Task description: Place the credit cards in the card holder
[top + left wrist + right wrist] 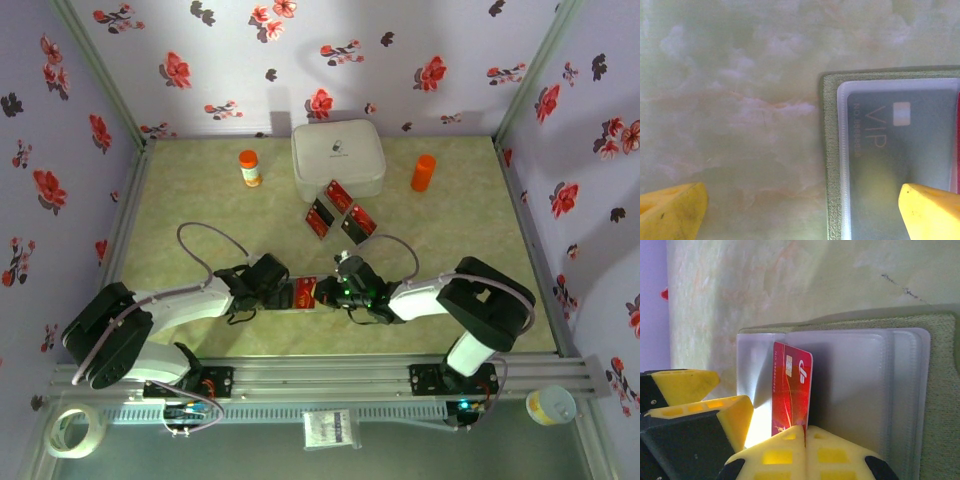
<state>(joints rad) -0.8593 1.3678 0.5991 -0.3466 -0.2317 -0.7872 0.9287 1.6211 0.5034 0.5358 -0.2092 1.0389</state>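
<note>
Two grippers meet over the card holder (829, 150) at the near middle of the table (200, 200). The left gripper (800, 215) gapes wide, one fingertip (930, 210) above the holder; the right gripper (805, 432) pinches a red card (790, 385) upright against its clear sleeves (850, 380), perhaps partly in. Three more cards (320, 218) lie at one o'clock, before a white case (338, 160).
</note>
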